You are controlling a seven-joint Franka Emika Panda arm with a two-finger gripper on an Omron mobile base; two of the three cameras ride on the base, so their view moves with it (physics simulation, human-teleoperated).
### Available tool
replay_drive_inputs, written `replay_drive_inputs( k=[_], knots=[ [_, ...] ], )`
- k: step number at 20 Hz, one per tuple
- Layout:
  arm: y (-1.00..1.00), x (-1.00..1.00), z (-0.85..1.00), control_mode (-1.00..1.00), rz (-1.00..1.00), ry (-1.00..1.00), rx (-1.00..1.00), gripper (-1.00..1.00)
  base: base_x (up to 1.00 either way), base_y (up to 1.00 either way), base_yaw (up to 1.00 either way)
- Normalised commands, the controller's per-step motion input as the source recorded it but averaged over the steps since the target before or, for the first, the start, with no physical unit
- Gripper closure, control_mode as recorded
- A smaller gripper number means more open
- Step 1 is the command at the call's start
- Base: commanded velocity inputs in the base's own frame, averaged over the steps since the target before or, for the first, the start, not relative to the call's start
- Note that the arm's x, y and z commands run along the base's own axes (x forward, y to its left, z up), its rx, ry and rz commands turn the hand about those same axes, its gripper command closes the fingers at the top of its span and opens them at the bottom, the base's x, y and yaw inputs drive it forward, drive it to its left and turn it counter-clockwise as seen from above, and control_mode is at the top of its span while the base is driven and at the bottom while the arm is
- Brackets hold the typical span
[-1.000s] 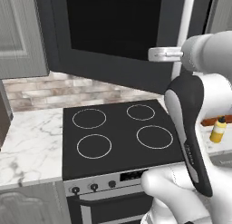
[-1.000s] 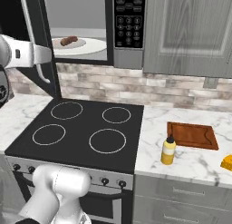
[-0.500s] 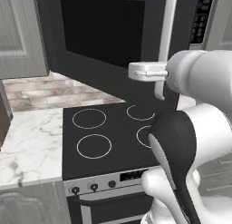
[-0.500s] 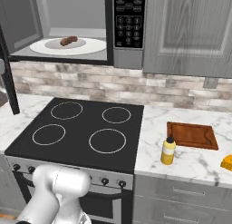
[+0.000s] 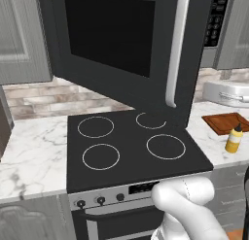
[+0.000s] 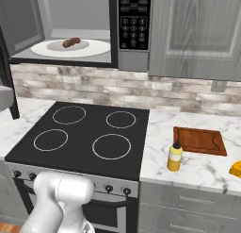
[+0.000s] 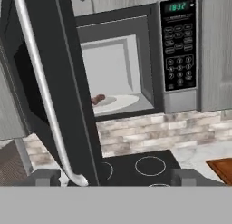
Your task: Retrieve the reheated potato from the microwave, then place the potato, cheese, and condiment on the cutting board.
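The microwave [image 6: 134,20] hangs above the stove with its door [image 5: 112,40] swung wide open, long grey handle [image 5: 176,49] facing me. Inside, the small brown potato [image 6: 71,42] lies on the round white plate [image 6: 96,49]; the hand view shows the potato [image 7: 98,99] past the door edge. My gripper [image 7: 115,177] is open, back from the door, with nothing between its fingers. On the right counter lie the cutting board [image 6: 198,140], the yellow condiment bottle [image 6: 174,156] in front of it, and the cheese [image 6: 236,168] at the far right edge.
The black four-ring stove top [image 6: 84,133] lies under the microwave, with marble counter [image 5: 29,151] on both sides. The open door [image 7: 59,82] juts out over the stove's left half. Grey cabinets [image 6: 197,34] flank the microwave above a brick backsplash.
The microwave door has swung fully open. My gripper has let go of the handle and drawn back away from the door.
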Motion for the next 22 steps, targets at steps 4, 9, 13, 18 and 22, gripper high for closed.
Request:
replay_drive_inputs(
  k=[4, 9, 13, 18, 22],
  knots=[
    [-1.0, 0.39, 0.0, -1.0, 0.08, 0.08, 0.36, -1.0, 0.0, 0.0, 0.0],
    [-0.73, 0.78, -0.15, -1.0, 0.18, 0.09, 0.49, -1.0, 0.0, 0.0, 0.0],
    [-0.1, 0.99, -0.5, -1.0, 0.22, 0.09, 0.43, -1.0, 0.0, 0.0, 0.0],
    [0.44, 1.0, -0.55, -1.0, 0.18, 0.13, 0.27, -1.0, 0.0, 0.0, 0.0],
    [0.76, 0.89, -0.13, -1.0, 0.19, 0.06, 0.15, -1.0, 0.0, 0.0, 0.0]
  ],
)
